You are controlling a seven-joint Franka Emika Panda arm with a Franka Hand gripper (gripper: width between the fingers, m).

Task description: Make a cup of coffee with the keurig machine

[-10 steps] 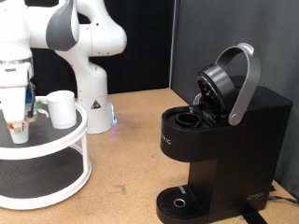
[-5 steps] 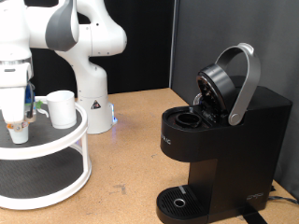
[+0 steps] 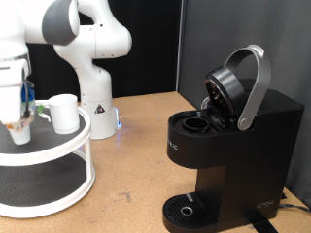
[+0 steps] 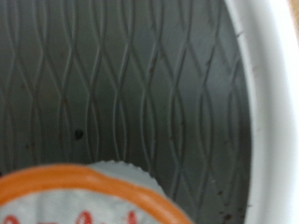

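One black coffee machine [image 3: 228, 136] stands at the exterior view's right, lid raised, pod chamber apparently empty, nothing on its drip tray. One white cup [image 3: 64, 113] sits on a white round stand [image 3: 58, 184] at the left. The gripper [image 3: 17, 128] hangs just beside it over one pod [image 4: 84, 198]; grip unclear. Judging by this, brewing hasn't started.

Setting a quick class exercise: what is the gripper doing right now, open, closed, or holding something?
Gripper: down over the pod on the white stand's top tier, beside the cup; open or closed cannot be told.
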